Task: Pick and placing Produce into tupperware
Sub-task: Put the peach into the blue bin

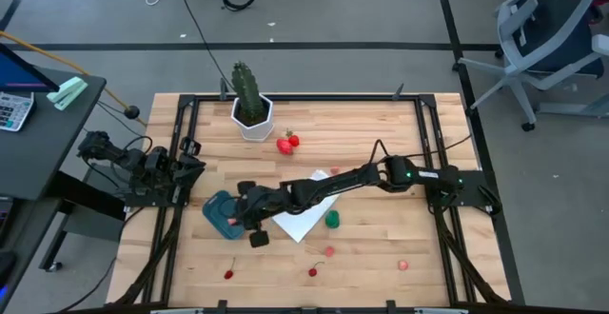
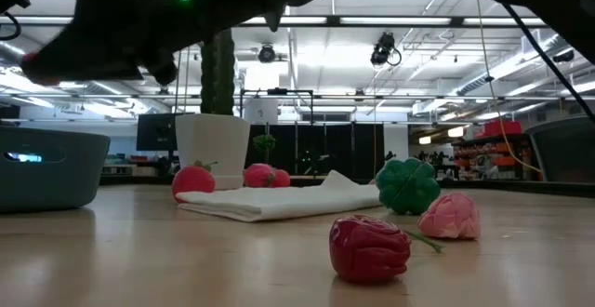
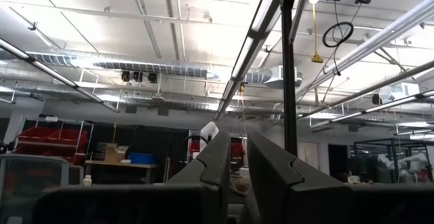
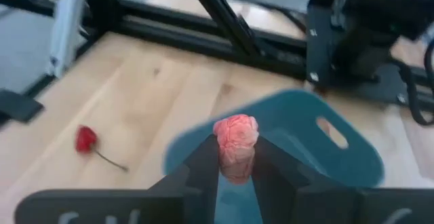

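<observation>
Two dark jointed arms — black cables, a green indicator light, blunt dark fingers.

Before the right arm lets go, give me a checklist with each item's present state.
1. Right tool holds a piece: ok, the pink ball sits between its fingers.
2. Tool is over the teal tub: ok, in the high view it hangs above the tub.
3. Tub is upright and open: ok, no lid shows.
4. Room left inside the tub: cannot tell, the arm hides most of it.
5. Left tool is out of the way: ok, parked at the table's left edge, pointing up.
6. Produce left on the table: not ok, the green piece and several red ones remain out.
</observation>
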